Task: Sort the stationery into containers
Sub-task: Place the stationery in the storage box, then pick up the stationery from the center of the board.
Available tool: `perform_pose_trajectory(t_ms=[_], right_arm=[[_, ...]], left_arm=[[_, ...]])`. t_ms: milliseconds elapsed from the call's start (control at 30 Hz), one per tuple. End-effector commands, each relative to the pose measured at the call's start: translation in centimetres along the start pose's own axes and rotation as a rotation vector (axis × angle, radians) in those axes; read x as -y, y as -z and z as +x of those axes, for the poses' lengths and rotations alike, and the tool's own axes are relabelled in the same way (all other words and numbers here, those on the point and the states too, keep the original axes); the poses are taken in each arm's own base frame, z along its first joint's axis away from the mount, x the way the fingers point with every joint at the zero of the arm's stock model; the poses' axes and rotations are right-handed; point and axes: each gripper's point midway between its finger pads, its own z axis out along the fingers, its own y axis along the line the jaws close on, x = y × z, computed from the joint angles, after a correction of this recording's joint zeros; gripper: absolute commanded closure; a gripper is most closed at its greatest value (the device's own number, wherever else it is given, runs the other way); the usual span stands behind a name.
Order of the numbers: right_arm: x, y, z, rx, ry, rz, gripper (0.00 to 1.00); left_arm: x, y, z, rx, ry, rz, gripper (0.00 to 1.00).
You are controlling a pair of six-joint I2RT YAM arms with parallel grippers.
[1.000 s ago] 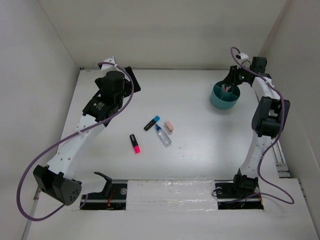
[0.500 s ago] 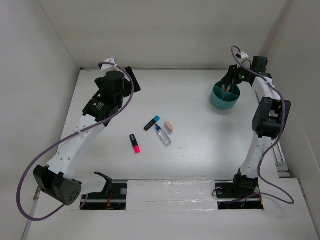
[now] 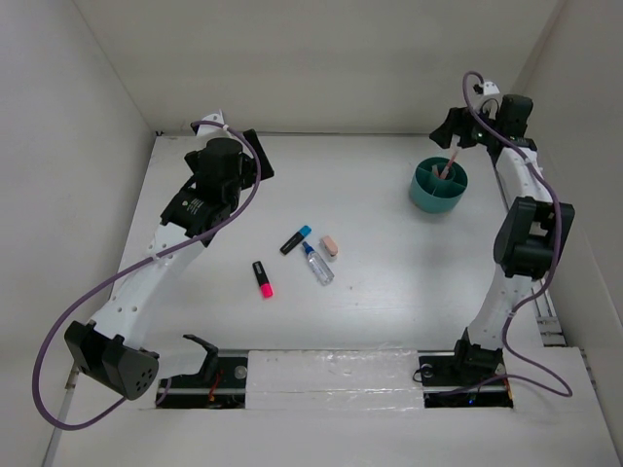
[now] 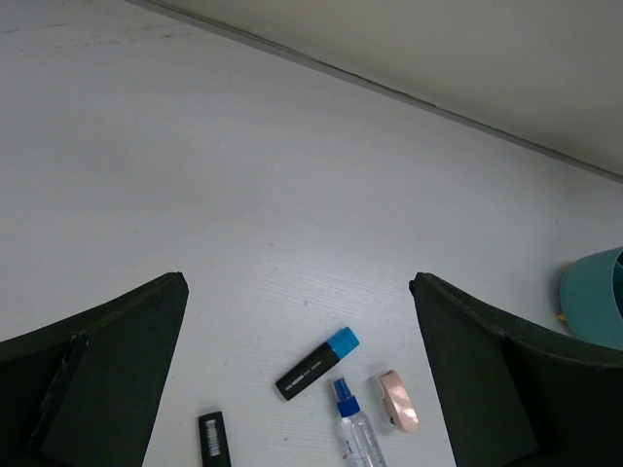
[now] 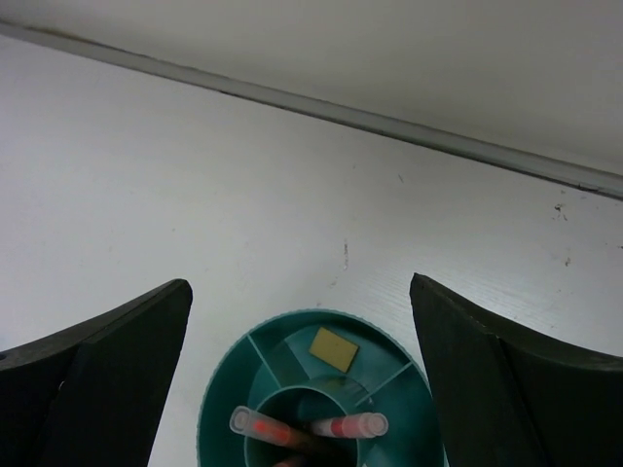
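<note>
The round teal organiser (image 3: 433,200) stands at the far right. Two pink-orange pencils (image 5: 268,429) lean in its central cup, and a tiny tan block (image 5: 334,348) lies in an outer section of the organiser (image 5: 206,414). My right gripper (image 3: 456,128) hangs open above and behind it, holding nothing (image 5: 297,284). Mid-table lie a blue-capped marker (image 3: 296,238), a pink-capped marker (image 3: 262,277), a clear bottle (image 3: 317,265) and a pink eraser (image 3: 330,245). My left gripper (image 3: 257,156) is open and high at the far left, apart from them (image 4: 297,282).
White walls close the table at the back and on both sides. A black cable clip (image 3: 201,348) sits on the near rail between the arm bases. In the left wrist view the organiser (image 4: 596,309) shows at the right edge.
My right gripper has opened wide and lifted up and back from the organiser. A pencil it let go of now leans in the central cup. The left arm has not moved.
</note>
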Motion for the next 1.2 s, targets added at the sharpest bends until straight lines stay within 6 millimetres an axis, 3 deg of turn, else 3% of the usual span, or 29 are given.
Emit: perform_pose_trajectory(t_ms=[0, 67, 100, 133, 233, 267, 300, 333, 367, 400, 433, 467, 533, 567, 633, 667, 700, 733, 800, 833, 933, 967, 1167], right_arm=[[-3.2, 0.6, -6.1, 0.132, 0.062, 0.024, 0.0], [-4.2, 1.5, -8.4, 0.157, 0.082, 0.101, 0.0], [-6.1, 1.2, -9.2, 0.161, 0.095, 0.097, 0.0], [-7.6, 2.2, -11.2, 0.196, 0.118, 0.107, 0.0], [-11.7, 2.2, -11.3, 0.152, 0.117, 0.139, 0.0], [-13.1, 2.4, -10.3, 0.102, 0.116, 0.131, 0.0], [-16.1, 2.3, -8.9, 0.055, 0.131, 0.107, 0.0], [-17.5, 1.8, -8.7, 0.051, 0.143, 0.11, 0.0], [-18.7, 2.1, -6.3, 0.006, 0.146, 0.122, 0.0], [-20.1, 2.0, -5.4, 0.008, 0.162, 0.128, 0.0], [-22.9, 1.6, -3.7, -0.01, 0.189, 0.121, 0.0], [-23.8, 1.3, 0.4, -0.083, 0.179, 0.108, 0.0], [-26.7, 2.4, 1.7, -0.061, 0.154, 0.066, 0.05], [-29.0, 2.4, 5.2, -0.114, 0.165, 0.017, 0.08], [-31.4, 3.4, 6.2, -0.103, 0.16, -0.016, 0.13], [-33.9, 3.8, 7.6, -0.118, 0.183, -0.071, 0.15], [-34.7, 3.9, 9.2, -0.149, 0.198, -0.084, 0.22], [-35.8, 4.1, 9.6, -0.151, 0.21, -0.101, 0.27], [-37.1, 3.9, 11.0, -0.189, 0.233, -0.088, 0.33], [-36.9, 3.3, 12.7, -0.235, 0.247, -0.069, 0.33], [-36.8, 2.1, 13.9, -0.286, 0.255, -0.059, 0.4], [-36.5, 1.6, 15.6, -0.34, 0.27, -0.04, 0.4], [-35.8, 1.1, 17.6, -0.379, 0.261, -0.01, 0.42]], left_arm=[[0.1, 0.6, -1.6, 0.055, 0.022, 0.008, 0.0], [-0.3, 0.3, -1.2, 0.049, 0.013, -0.018, 0.0], [-0.3, 0.3, -1.2, 0.049, 0.022, -0.018, 0.0], [-0.4, 0.2, -1.3, 0.053, 0.023, -0.026, 0.0], [-1.1, -0.4, -0.5, 0.036, 0.015, -0.073, 0.0], [-1.3, -0.3, -0.8, 0.041, 0.014, -0.085, 0.0], [-1.7, -0.5, -0.7, 0.039, 0.015, -0.119, 0.0], [-1.9, -0.8, -0.5, 0.037, 0.024, -0.135, 0.0], [-2.0, -0.8, -0.3, 0.031, 0.019, -0.139, 0.0], [-2.0, -0.8, -0.3, 0.031, 0.019, -0.139, 0.0], [-2.0, -0.8, -0.3, 0.031, 0.019, -0.139, 0.0], [-2.0, -0.8, -0.3, 0.031, 0.019, -0.139, 0.0], [-2.1, -0.3, -0.9, 0.05, 0.039, -0.14, 0.0], [-2.4, -0.2, -0.8, 0.049, 0.034, -0.152, 0.0], [-2.6, 0.4, -1.5, 0.071, 0.046, -0.151, 0.0], [-2.6, 1.0, -2.0, 0.084, 0.056, -0.143, 0.0], [-2.6, 1.3, -2.3, 0.091, 0.06, -0.139, 0.0], [-2.5, 1.2, -2.5, 0.1, 0.067, -0.133, 0.0], [-2.3, 1.6, -2.8, 0.104, 0.074, -0.117, 0.0], [-2.1, 1.6, -2.7, 0.096, 0.065, -0.104, 0.0], [-1.9, 1.9, -2.8, 0.095, 0.069, -0.088, 0.0], [-2.0, 1.9, -2.8, 0.095, 0.06, -0.088, 0.0], [-1.8, 1.6, -2.5, 0.083, 0.055, -0.083, 0.0]])
